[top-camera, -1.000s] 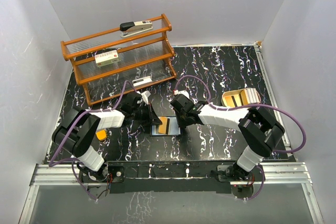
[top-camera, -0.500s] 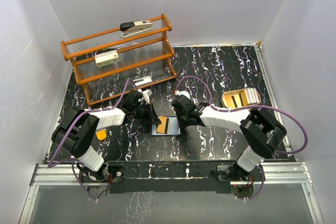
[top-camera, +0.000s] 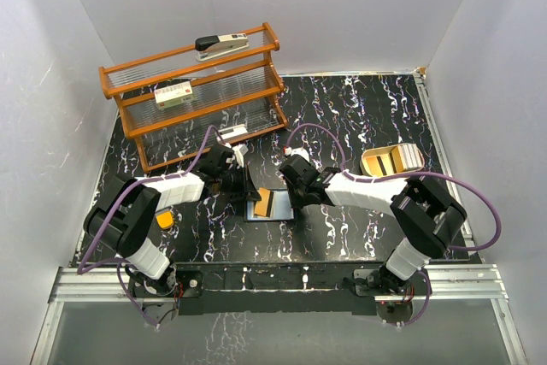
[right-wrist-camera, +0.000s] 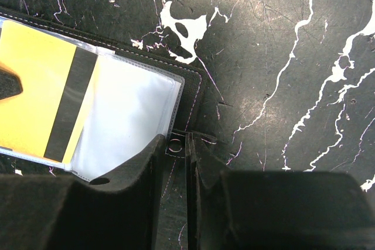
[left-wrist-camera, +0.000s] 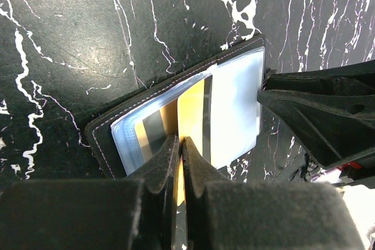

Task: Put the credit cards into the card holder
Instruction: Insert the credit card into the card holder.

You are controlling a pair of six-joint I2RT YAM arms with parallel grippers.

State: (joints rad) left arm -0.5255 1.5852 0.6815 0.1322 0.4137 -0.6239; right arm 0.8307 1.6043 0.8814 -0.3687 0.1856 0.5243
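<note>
Black marbled tabletop (top-camera: pixel 367 117) carries the open card holder (top-camera: pixel 280 209), right gripper (right-wrist-camera: pixel 187 144) pinching its snap tab (right-wrist-camera: pixel 174 144), while the left gripper (left-wrist-camera: pixel 180 144) clamps the edge of the orange card (left-wrist-camera: pixel 190 109), likely stiff, light and slick, partly pocketed.

The holder (left-wrist-camera: pixel 234 109) lies open and flat, a black case with pale stitching along its rim and a shiny bluish clear-plastic pocket lining. Its tab with the small silver snap (right-wrist-camera: pixel 174 144) sits pinched between the jaws of the right gripper (right-wrist-camera: pixel 176 139). A yellow-orange card (left-wrist-camera: pixel 193 115) with a dark stripe is clamped at its near end in the closed jaws of the left gripper (left-wrist-camera: pixel 180 141). It is tilted, and its far end reaches forward from those jaws onto the lining. A duller tan and grey shape left of it in the plastic could be a reflection or a second card.
</note>
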